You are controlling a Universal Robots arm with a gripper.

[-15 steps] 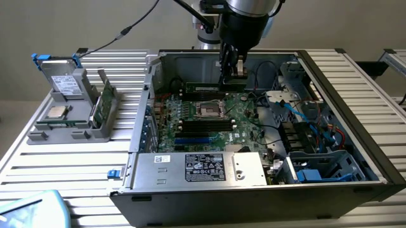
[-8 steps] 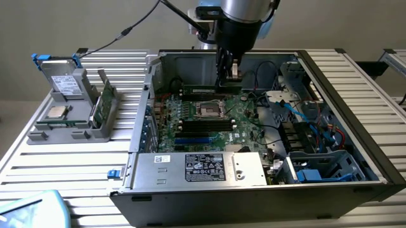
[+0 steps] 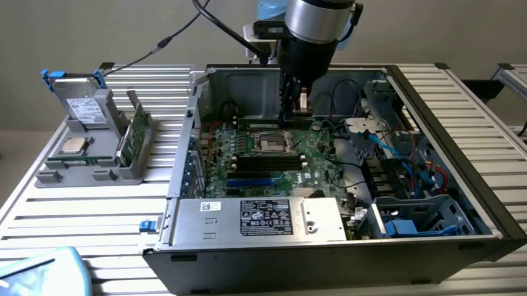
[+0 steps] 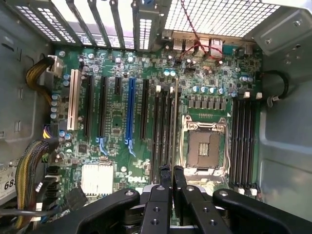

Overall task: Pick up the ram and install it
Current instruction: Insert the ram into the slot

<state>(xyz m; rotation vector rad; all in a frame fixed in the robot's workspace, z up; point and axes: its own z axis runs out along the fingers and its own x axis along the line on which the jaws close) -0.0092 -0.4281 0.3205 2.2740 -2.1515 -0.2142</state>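
My gripper [image 3: 297, 116] hangs inside the open computer case [image 3: 177, 185], over the far part of the motherboard [image 3: 317, 157]. In the wrist view its black fingertips [image 4: 165, 175] stand almost together, shut on a thin strip seen edge-on: the ram [image 4: 173, 122]. The strip runs parallel to a bank of black memory slots [image 4: 162, 131] and lies right over them, beside the empty processor socket [image 4: 204, 148]. A second bank of slots [image 4: 245, 141] lies on the socket's other side.
At the exterior view's left a grey rack [image 3: 49, 179] holds a hard drive [image 3: 86, 108], a silver processor chip [image 3: 74, 146] and a green board on edge [image 3: 132, 132]. Near the case front sits the power supply [image 3: 263, 219]. Cables and a drive cage [image 3: 411, 213] crowd the right.
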